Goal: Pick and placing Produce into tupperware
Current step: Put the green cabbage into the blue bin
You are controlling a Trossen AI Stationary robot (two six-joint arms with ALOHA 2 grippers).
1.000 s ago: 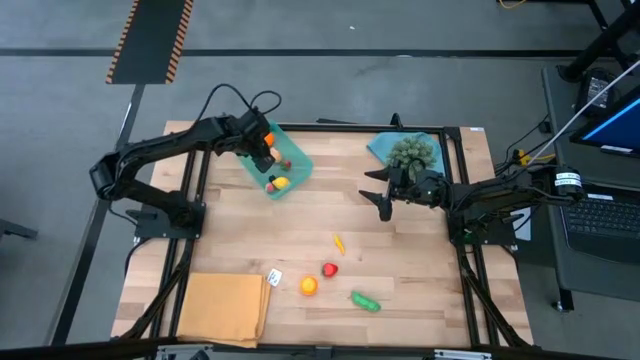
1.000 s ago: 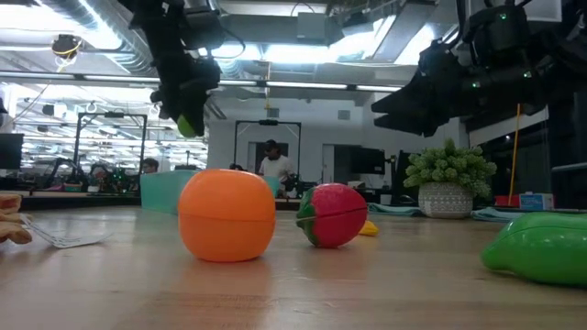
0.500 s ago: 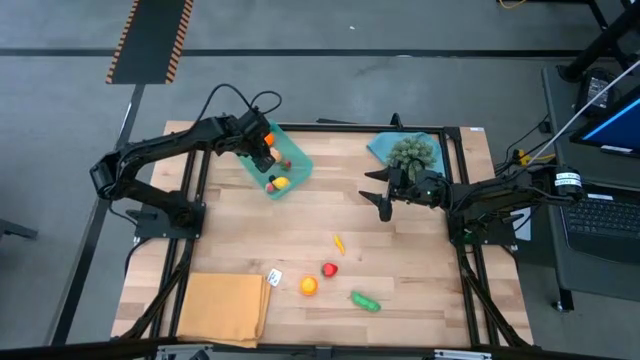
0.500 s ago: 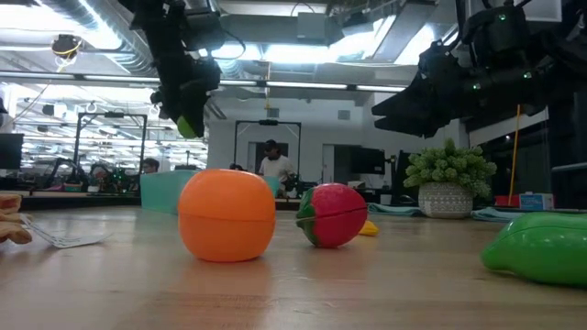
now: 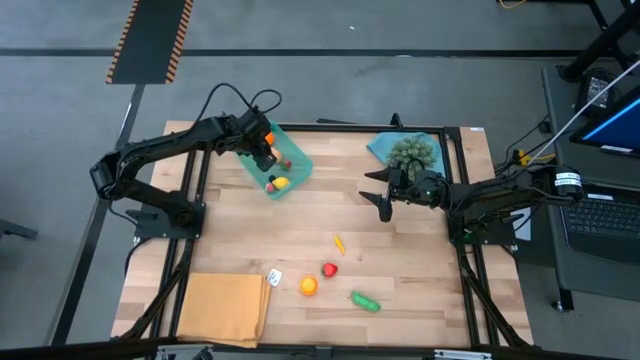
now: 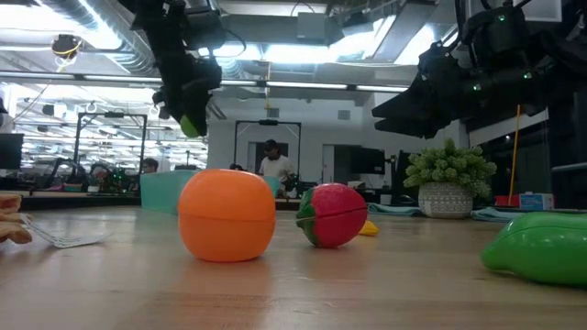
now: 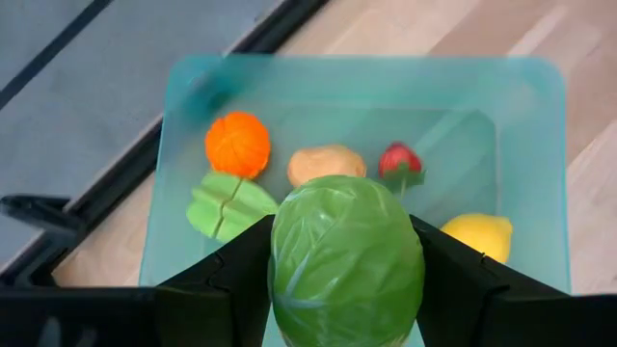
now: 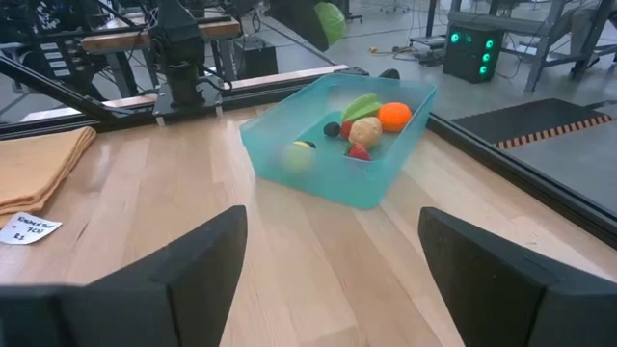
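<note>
Risk: cabbage released off-centre could bounce off the tray wall or knock the lemon out. Left gripper clamped on cabbage, hovering over tray, upper left of high view. Right gripper wide open, empty, idle right of centre.

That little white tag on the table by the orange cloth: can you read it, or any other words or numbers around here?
White tag beside the orange cloth: handwriting in two or three lines, too blurred to read.
Screen at the table's right side: blue, no text legible.
Teal tray and toy produce: no labels.
Nothing else readable.
</note>
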